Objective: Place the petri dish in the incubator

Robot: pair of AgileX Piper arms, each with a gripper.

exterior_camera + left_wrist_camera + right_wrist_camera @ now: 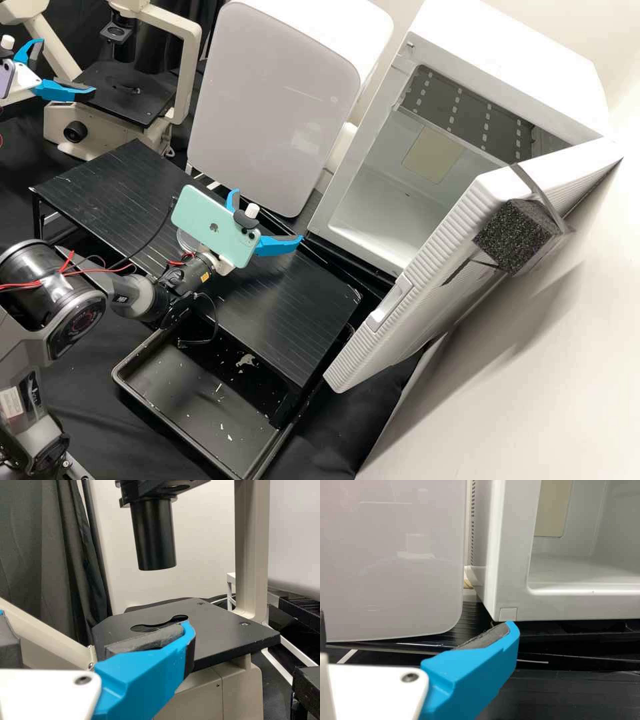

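Right gripper, 2 fingers wide, hangs over the black stand; left gripper also wide. Likely petri dish lies between the stand's long edges; incubator is open, pickup and placing remain.

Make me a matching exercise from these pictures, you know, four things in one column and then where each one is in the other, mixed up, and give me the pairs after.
Things
1. Left gripper
2. Right gripper
3. Dark speckled block
4. Tray

Places
A. Partly beneath the black platform
B. On the open incubator door
C. Near the microscope stage
D. Over the black platform

Pairs: 1-C, 2-D, 3-B, 4-A
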